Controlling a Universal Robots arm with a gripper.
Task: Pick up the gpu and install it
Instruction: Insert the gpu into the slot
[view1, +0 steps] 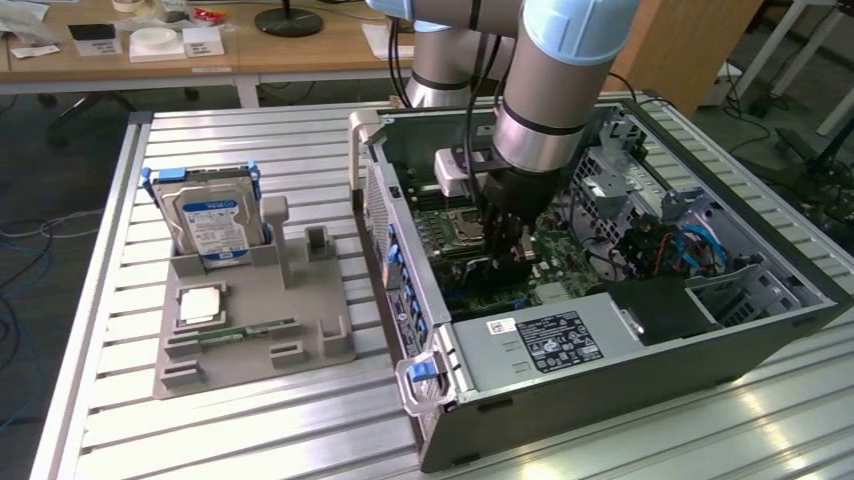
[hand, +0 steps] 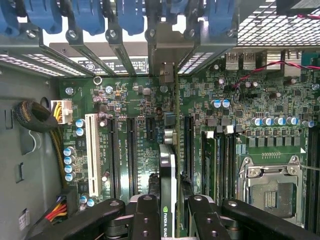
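- A ribbed metal table (view1: 267, 420) carries the work; wooden desks (view1: 267, 55) stand behind it, at the far side of the room.
- On the exterior view's left, a grey holder (view1: 247, 330) stands on the table with a silver hard drive (view1: 214, 225) upright in it and a green memory stick (view1: 247, 330) lying flat.
- To its right lies an open computer case (view1: 601, 300), motherboard (hand: 125, 120) exposed.
- The arm (view1: 561, 90) reaches straight down into the case; the gripper (hand: 170, 215) is narrowed onto the gpu (hand: 168, 190), one black finger (hand: 145, 220) on each face.
- The gpu is held on edge above the motherboard, beside the long slots (hand: 131, 155); its long axis runs from the gripper toward the case's rear bracket wall (hand: 150, 45).
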